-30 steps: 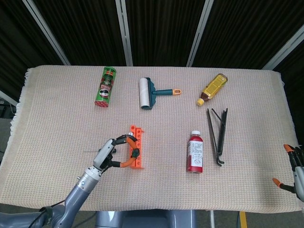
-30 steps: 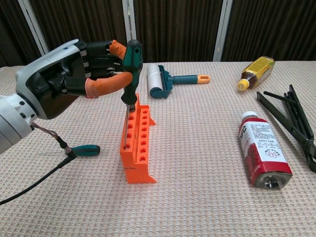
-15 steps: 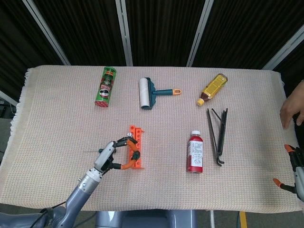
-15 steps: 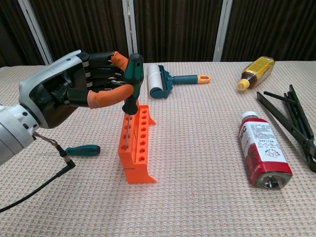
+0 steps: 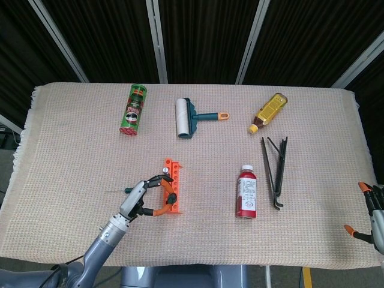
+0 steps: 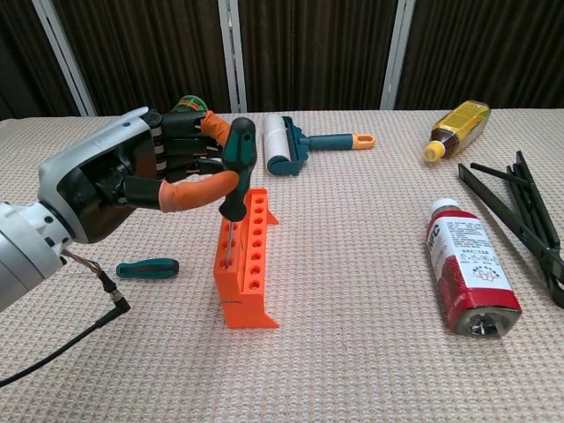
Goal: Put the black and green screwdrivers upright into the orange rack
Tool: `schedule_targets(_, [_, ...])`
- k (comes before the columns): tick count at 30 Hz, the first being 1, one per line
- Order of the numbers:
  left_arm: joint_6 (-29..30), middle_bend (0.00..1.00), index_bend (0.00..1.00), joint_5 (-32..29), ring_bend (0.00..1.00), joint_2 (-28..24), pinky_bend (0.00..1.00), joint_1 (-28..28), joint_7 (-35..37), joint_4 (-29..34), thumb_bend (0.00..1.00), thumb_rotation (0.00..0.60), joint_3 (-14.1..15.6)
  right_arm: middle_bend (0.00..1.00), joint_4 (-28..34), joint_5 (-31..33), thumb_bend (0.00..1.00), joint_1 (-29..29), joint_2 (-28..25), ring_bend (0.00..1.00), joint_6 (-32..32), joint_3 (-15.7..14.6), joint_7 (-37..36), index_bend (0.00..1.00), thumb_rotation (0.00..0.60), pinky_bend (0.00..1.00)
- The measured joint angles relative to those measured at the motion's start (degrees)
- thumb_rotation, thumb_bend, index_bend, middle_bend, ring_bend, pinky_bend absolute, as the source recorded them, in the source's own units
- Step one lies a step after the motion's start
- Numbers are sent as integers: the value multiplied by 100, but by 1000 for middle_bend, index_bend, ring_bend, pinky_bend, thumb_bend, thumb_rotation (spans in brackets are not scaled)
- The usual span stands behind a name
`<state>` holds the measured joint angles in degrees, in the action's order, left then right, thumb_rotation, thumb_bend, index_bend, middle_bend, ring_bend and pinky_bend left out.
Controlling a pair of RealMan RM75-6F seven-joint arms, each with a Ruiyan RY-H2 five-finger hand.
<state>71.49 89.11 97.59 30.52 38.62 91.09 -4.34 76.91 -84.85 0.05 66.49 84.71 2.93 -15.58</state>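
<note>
The left hand [image 6: 132, 181] pinches a black-and-green-handled screwdriver [image 6: 236, 159] upright, shaft in the orange plastic rack [image 6: 247, 260]. Another green-handled screwdriver [image 6: 148, 268] lies beside it. The right hand [image 5: 375, 213] seems open, barely visible.

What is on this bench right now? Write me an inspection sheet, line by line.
Surface: table under a beige woven cloth.
Job's things: orange rack standing on the cloth; one screwdriver upright, its shaft down in a rack hole; a second screwdriver lying flat to the rack's left.
Clutter: green can, lint roller, yellow bottle, red bottle, black tongs.
Hands: left hand grips the upright screwdriver's handle; right hand at the table's right edge, holding nothing seen.
Cables: black cable trailing from the left wrist across the cloth.
Surroundings: dark curtains with pale bars behind the table.
</note>
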Motion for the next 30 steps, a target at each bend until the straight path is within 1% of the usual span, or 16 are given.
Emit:
schedule_targets(9, [43, 461, 695, 41, 207, 23, 213, -37, -27, -61, 555, 600, 50, 77, 4, 7, 0, 8, 1, 0, -21, 0, 10, 12, 600, 0])
schedule_targets(14, [62, 437, 662, 65, 187, 26, 209, -57, -78, -84, 556, 600, 78, 77, 0, 15, 0, 10, 4, 0, -34, -1, 9, 12, 600, 0])
schedule_targets(19, [65, 380, 535, 111, 152, 23, 201, -72, -151, -120, 556, 600, 136, 76, 2, 20, 0, 11, -2, 0, -30, 4, 18, 12, 600, 0])
schedule_targets(23, [114, 360, 440, 153, 145, 17, 197, -98, -171, -128, 556, 600, 161, 77, 17, 18, 0, 16, -4, 0, -39, 3, 32, 12, 600, 0])
schedule_targets(30, [189, 325, 320, 230, 128, -42, 181, -163, -198, -140, 556, 600, 254, 78, 43, 14, 0, 28, -6, 0, -46, 4, 68, 12, 600, 0])
